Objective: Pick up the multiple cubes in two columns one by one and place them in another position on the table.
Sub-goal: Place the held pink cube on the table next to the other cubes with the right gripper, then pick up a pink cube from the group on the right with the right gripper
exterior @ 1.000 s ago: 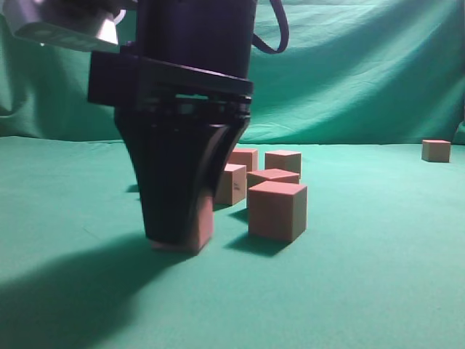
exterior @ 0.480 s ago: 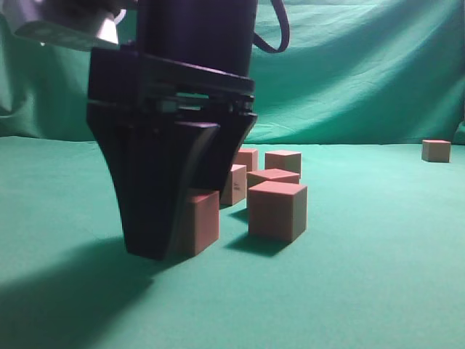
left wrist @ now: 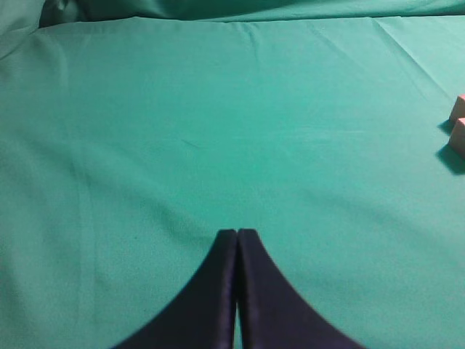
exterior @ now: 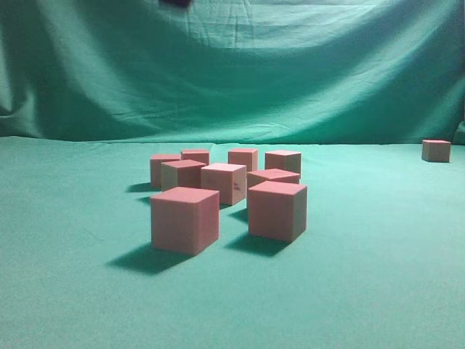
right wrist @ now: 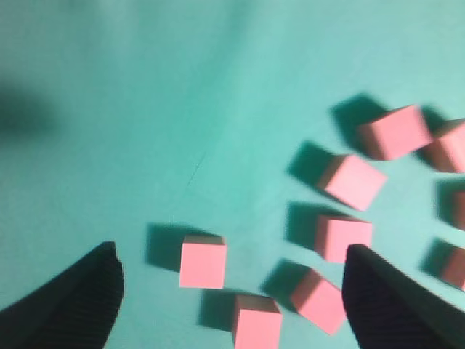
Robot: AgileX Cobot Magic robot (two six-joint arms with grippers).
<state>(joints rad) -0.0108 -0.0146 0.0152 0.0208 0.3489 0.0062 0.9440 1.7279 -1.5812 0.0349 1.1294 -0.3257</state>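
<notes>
On the green cloth worktop [exterior: 378, 276] I see nine small matte reddish-pink cubes [exterior: 185, 219] clustered centre, a tenth [exterior: 436, 150] far right. My right end effector [right wrist: 232, 305] hangs above them, jaws spread wide, empty. My left end effector [left wrist: 237, 236] sits pressed closed over bare cloth, holding nothing.

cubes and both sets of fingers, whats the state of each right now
cubes: nine clustered, all resting on the table, none held
nearest cube: upright on the cloth, free of any fingers
lone cube: apart, far right
left gripper: fingers shut, empty
right gripper: fingers open wide above the cubes, empty
table: covered in green cloth
</notes>
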